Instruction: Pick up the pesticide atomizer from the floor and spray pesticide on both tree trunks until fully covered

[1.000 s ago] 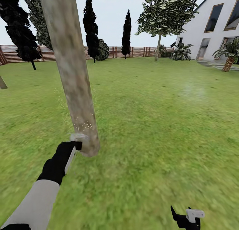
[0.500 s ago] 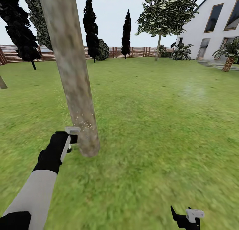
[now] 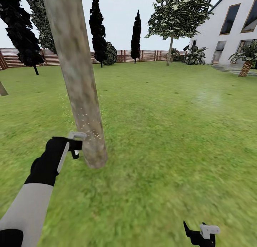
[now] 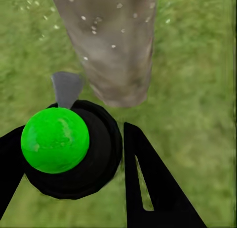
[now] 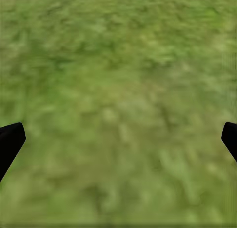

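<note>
A thick, mottled grey-brown tree trunk (image 3: 80, 86) rises from the lawn at the left, and pale spray specks dot its lower part. In the left wrist view the tree trunk (image 4: 111, 40) stands just ahead of the nozzle. My left gripper (image 3: 75, 144) hangs beside the trunk near its base, shut on the pesticide atomizer (image 3: 77, 135). The pesticide atomizer (image 4: 55, 139) has a black round body, a green ball and a grey nozzle aimed at the bark, and sits in my left gripper (image 4: 74, 161). My right gripper (image 3: 200, 233) is low at the right and open, and under the right gripper (image 5: 118, 139) lies grass. A second tree (image 3: 170, 47) stands far back.
Open lawn (image 3: 171, 132) spreads to the right. A brown slat fence (image 3: 150, 55) closes the back, with dark cypress-like trees (image 3: 98, 29) and a round bush (image 3: 110, 54) before it. A white house (image 3: 228, 29) and palm-like plants (image 3: 246, 61) stand at the far right.
My left gripper has moved up and to the left beside the trunk with the atomizer in it. The spray specks reach higher on the bark. The right arm has not moved.
</note>
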Motion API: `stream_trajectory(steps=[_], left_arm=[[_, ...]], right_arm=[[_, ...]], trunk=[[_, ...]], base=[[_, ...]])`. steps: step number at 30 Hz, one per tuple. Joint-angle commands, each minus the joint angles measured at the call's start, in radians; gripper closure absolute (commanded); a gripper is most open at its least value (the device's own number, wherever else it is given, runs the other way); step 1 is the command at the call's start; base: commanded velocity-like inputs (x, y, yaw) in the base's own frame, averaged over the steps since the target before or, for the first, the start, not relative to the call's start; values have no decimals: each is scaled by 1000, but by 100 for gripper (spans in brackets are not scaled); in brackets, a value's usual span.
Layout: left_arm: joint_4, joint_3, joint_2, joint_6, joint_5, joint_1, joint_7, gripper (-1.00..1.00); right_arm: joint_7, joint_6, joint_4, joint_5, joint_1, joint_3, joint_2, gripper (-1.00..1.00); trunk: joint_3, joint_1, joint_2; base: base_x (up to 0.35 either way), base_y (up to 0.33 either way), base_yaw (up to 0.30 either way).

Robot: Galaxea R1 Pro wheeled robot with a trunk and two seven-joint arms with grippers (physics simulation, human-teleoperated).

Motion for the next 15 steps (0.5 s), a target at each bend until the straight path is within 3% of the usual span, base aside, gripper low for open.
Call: stream_trajectory(steps=[1, 3, 5, 8, 15], left_arm=[[-3, -1, -3, 4, -12, -1, -10, 100], [-4, -6, -20, 5, -12, -1, -12, 100], [-9, -13, -59, 5, -12, -3, -12, 100], [-23, -51, -85, 5, -17, -7, -12, 100], [-39, -54, -61, 7, -22, 1, -12, 100]], right_arm=[[9, -2, 0, 1, -1, -9, 0, -100], [9, -2, 0, 1, -1, -9, 0, -100], [9, -2, 0, 1, -1, -9, 0, -100], [9, -2, 0, 1, -1, -9, 0, -100], [9, -2, 0, 1, -1, -9, 0, -100]], trunk=[[-1, 0, 0], [-1, 0, 0], [-1, 0, 0], [-1, 0, 0], [-1, 0, 0]], base=[[0, 0, 0], [0, 0, 0], [0, 0, 0], [-6, 0, 0], [-206, 19, 0]])
